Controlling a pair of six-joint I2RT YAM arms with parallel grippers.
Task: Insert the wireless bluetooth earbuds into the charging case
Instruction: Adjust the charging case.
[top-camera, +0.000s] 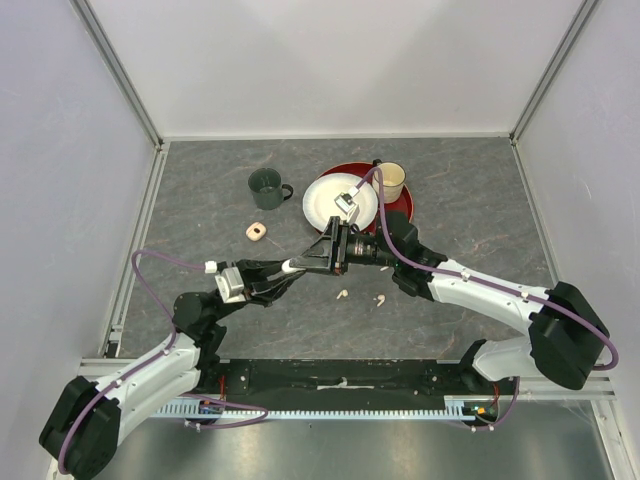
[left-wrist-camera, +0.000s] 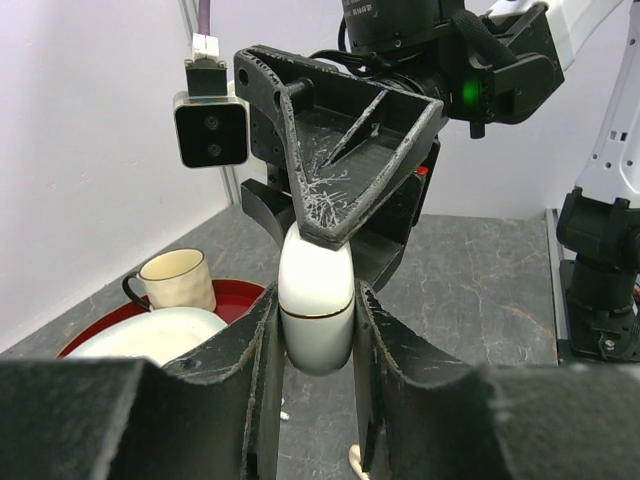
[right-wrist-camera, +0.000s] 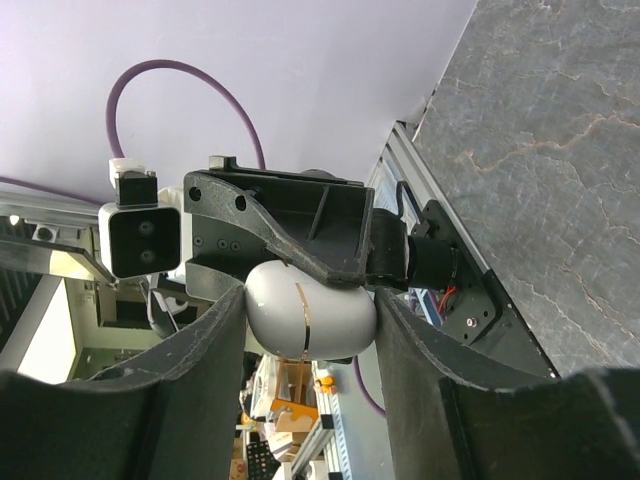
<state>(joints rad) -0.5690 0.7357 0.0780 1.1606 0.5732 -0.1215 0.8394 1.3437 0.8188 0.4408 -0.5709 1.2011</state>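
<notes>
A white egg-shaped charging case (top-camera: 298, 265) with a gold seam is closed and held above the table between both grippers. My left gripper (left-wrist-camera: 316, 300) is shut on the case's (left-wrist-camera: 316, 318) lower half. My right gripper (right-wrist-camera: 310, 302) is shut on the case (right-wrist-camera: 318, 312) from the opposite side. In the top view the left gripper (top-camera: 288, 269) and right gripper (top-camera: 310, 261) meet tip to tip. Two small white earbuds (top-camera: 342, 294) (top-camera: 380, 299) lie on the table just right of the grippers. One earbud (left-wrist-camera: 354, 461) shows below the case in the left wrist view. Both earbuds are visible in the top view.
A dark green mug (top-camera: 266, 187) stands at the back. A white plate (top-camera: 325, 205) and a cream mug (top-camera: 391, 181) sit on a red tray (top-camera: 404, 208). A small peach object with a hole (top-camera: 256, 231) lies left of the plate. White walls enclose the table.
</notes>
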